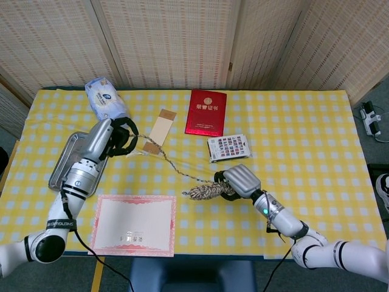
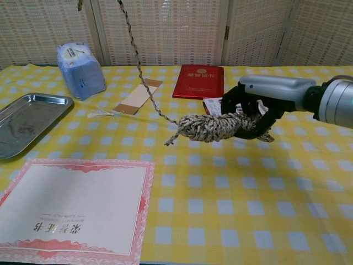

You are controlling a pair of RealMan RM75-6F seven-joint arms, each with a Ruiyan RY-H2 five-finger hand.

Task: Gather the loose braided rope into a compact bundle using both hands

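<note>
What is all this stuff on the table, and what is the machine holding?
Braided rope: one, beige and brown, wound bundle held above the table, a strand running up to the other hand.
Tissue pack: one, blue, far left.
Metal tray: one, silver, left.
Card strip: one, tan, centre back.
Red booklet: one, red, centre back.
Printed card box: one, multicoloured, beside the bundle.
Certificate: one, white with pink border, front left.
Tablecloth: one, yellow check.
Left hand: grips the strand.
Right hand: grips the bundle.
</note>
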